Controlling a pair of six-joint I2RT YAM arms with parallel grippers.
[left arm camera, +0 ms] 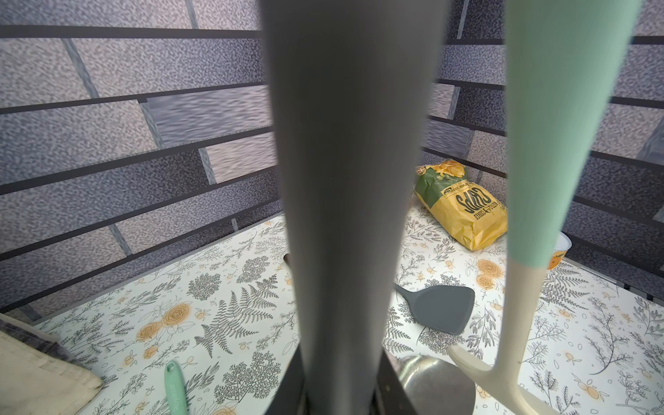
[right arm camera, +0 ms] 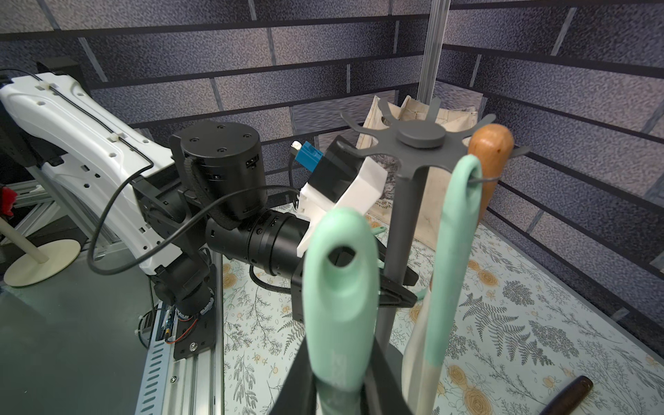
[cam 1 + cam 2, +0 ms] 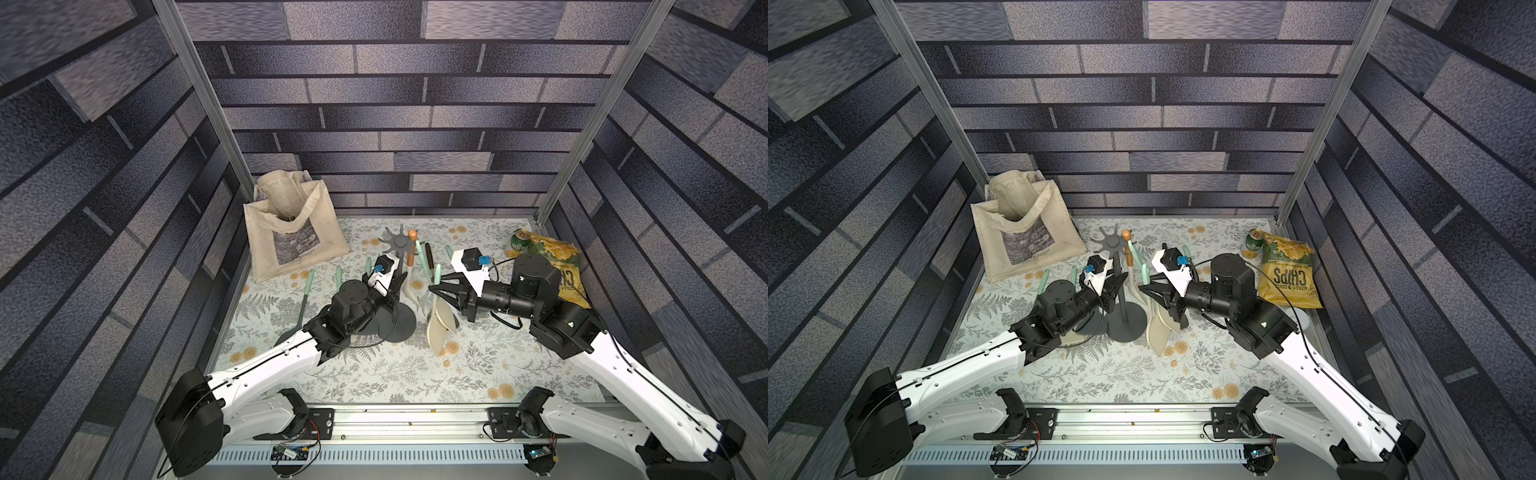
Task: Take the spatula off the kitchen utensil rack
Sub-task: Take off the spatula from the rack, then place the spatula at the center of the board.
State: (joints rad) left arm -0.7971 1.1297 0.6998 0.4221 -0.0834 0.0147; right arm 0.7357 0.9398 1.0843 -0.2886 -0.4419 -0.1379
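**Spatula off its hook, rack held fast.** Two arms share the job at the kitchen utensil rack (image 2: 418, 137). The left gripper (image 3: 398, 286) has its jaws clenched round the grey pole, steadying the stand. The right gripper (image 3: 434, 289) grasps the spatula (image 2: 339, 287) by its mint handle. From where I stand, the handle's hanging hole sits clear of every hook, just beside the pole, so the lift-off looks all but done. The next move calls for drawing the spatula outward and setting it on the counter (image 3: 374, 374). A second mint-handled utensil (image 2: 454, 251) and a wooden-handled utensil (image 2: 490, 151) hang close by and could be knocked. Loose utensils (image 3: 306, 291), a tote bag (image 3: 291, 232), a chip bag (image 3: 557, 257) and a can (image 3: 517, 243) crowd the landing room.
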